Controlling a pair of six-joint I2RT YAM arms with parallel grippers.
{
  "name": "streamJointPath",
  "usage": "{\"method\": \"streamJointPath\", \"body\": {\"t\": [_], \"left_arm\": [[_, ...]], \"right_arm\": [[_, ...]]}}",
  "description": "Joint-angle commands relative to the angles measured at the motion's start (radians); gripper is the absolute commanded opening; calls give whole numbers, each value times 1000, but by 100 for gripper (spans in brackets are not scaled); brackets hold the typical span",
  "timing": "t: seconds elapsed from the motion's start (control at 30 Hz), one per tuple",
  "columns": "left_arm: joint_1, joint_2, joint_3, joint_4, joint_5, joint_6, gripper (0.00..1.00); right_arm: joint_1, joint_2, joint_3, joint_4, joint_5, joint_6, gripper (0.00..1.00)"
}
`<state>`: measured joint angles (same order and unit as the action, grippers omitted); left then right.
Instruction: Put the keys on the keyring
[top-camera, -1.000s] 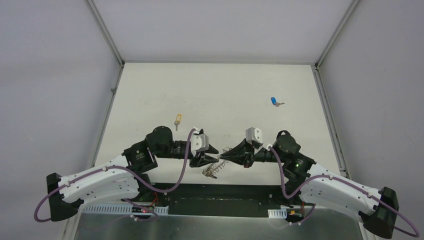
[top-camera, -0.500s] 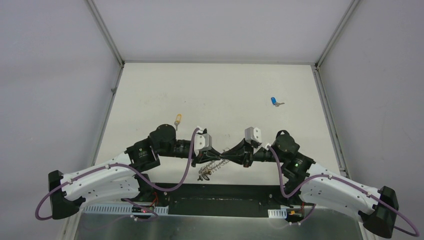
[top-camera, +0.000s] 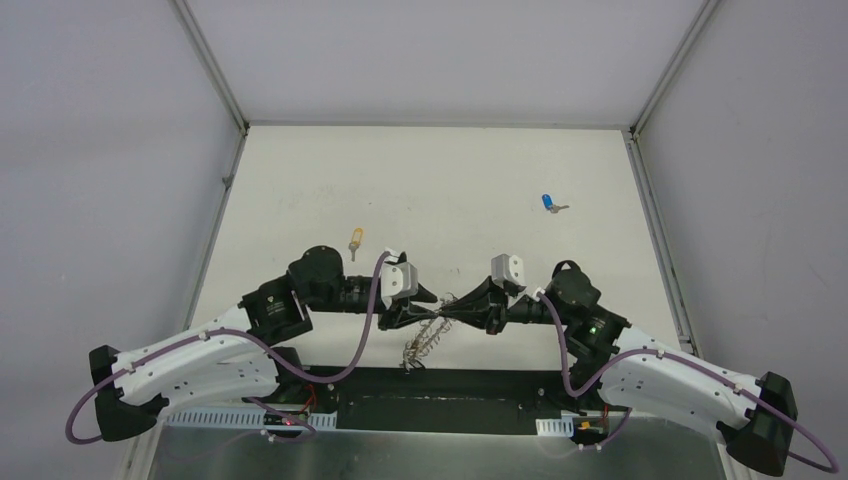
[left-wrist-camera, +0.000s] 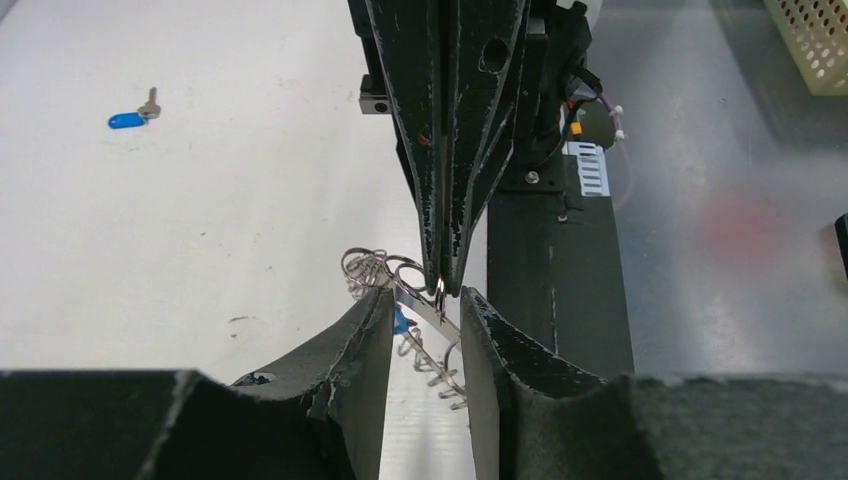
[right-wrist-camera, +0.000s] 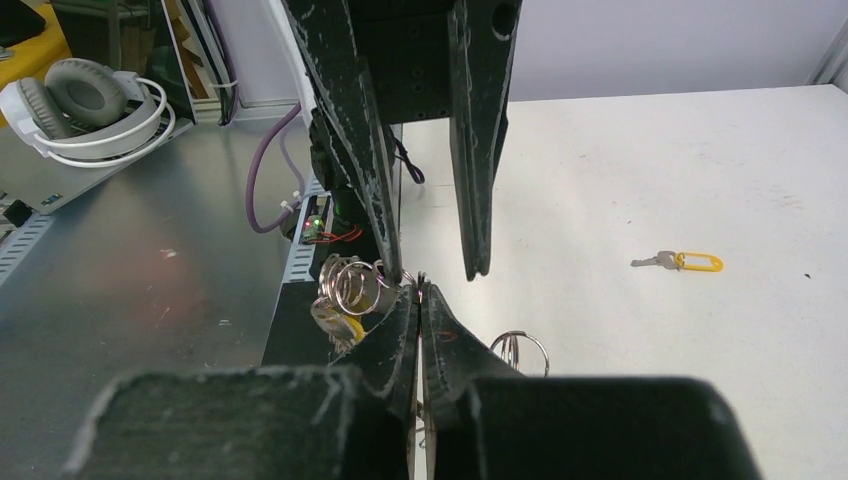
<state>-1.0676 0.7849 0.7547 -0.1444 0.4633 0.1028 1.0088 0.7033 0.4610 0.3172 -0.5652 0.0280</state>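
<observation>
The keyring (top-camera: 421, 338), a floppy bunch of grey wire coils, hangs between the two grippers near the table's front edge. My right gripper (top-camera: 447, 308) is shut on one loop of the keyring (right-wrist-camera: 350, 285), where a yellow key head (right-wrist-camera: 348, 326) dangles. My left gripper (left-wrist-camera: 425, 312) stands open with its fingers (right-wrist-camera: 368, 200) on either side of the keyring (left-wrist-camera: 372, 270), the left one touching a coil. A blue key head (left-wrist-camera: 400, 321) shows in the bunch. On the table lie a loose yellow key (top-camera: 355, 240) and a blue key (top-camera: 548, 203).
Black base plate (top-camera: 440, 385) and a metal shelf run along the near edge below the grippers. Slanted frame rails (top-camera: 212, 250) bound the white table left and right. Headphones (right-wrist-camera: 85, 105) lie on the side bench.
The left gripper closed near the keyring, then opened again and drew back slightly left. The keyring now hangs more steeply from the right gripper, which stayed put.
</observation>
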Motion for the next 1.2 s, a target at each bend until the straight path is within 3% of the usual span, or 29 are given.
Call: {"method": "streamJointPath", "body": {"t": [0.0,0.17,0.33,0.67,0.87,1.17], "left_arm": [[-6,-26,56,-22,-28,44,32],[-7,-25,53,-43,-1,63,29],[-7,13,60,-63,78,76,34],[-7,69,97,-65,89,77,20],[-7,51,92,-72,77,82,3],[-6,16,92,-116,32,86,1]], "right_arm": [[5,-11,45,78,-13,1,0],[5,-9,47,78,-12,0,0],[6,-1,53,78,-13,-3,0],[5,-1,52,73,-18,-6,0],[5,-2,50,73,-14,-9,0],[5,0,48,74,-12,-8,0]]}}
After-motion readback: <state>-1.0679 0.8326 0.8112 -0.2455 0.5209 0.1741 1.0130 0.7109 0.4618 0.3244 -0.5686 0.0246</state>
